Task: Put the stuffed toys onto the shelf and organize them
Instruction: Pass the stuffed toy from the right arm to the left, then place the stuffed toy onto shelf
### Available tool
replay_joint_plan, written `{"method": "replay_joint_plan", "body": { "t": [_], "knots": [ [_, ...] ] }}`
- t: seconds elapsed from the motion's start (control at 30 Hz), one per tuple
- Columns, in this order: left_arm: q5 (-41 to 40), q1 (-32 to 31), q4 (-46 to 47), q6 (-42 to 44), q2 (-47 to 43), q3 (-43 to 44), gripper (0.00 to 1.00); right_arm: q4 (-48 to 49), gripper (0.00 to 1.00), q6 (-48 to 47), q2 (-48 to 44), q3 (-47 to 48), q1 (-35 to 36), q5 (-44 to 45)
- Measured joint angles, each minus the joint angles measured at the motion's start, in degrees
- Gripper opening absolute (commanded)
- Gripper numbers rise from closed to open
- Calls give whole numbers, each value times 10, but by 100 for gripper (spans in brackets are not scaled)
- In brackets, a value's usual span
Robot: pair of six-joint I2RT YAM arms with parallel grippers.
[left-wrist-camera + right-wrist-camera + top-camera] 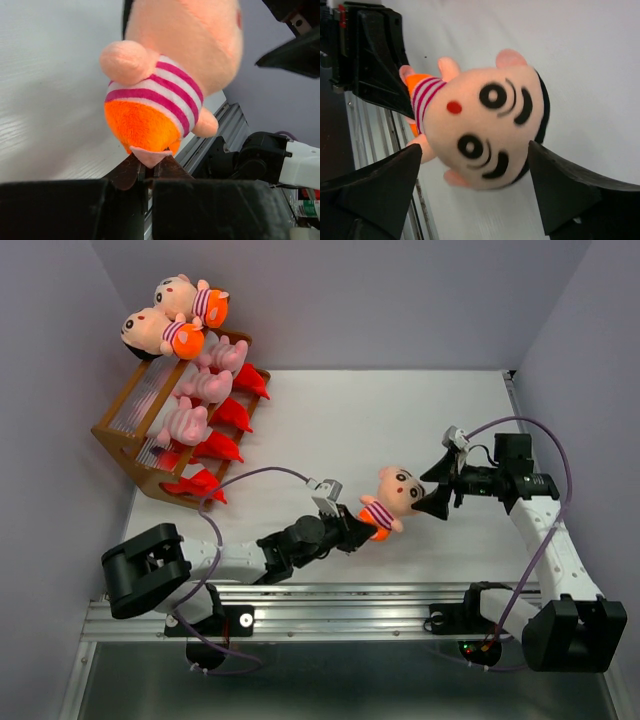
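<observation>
A boy doll (pixel 393 498) with a tan head, striped shirt and orange bottom hangs between my two grippers in front of the arms. My left gripper (pixel 362 523) is shut on a pink foot under the doll's (pixel 165 75) orange bottom, pinched at the fingertips (pixel 131 170). My right gripper (pixel 437 488) stands open, with one finger (pixel 385 185) on each side of the doll's head (pixel 485 130) and a gap on both sides. The shelf (pixel 125 425) stands at the far left. It holds two boy dolls (pixel 165 332) on top, three pink pigs (pixel 205 387) and several red monsters (pixel 232 415).
An aluminium rail (pixel 330 605) runs along the near table edge under the arm bases. Purple-grey walls close in the left, back and right sides. Purple cables (pixel 540 430) loop over both arms.
</observation>
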Motion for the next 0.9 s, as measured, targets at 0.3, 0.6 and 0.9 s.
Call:
{"method": "replay_joint_plan", "body": {
  "t": [0.3,0.6,0.9],
  "knots": [
    [-89,0,-63,-27,-164,-67,0,123,100,149,-25,-23,1,165],
    [-234,0,-239,-28,-316,-43,0,237,100,269,-26,-98,1,313],
    [-472,0,-406,-28,-292,153,0,263,100,291,-19,-98,1,339]
  ]
}}
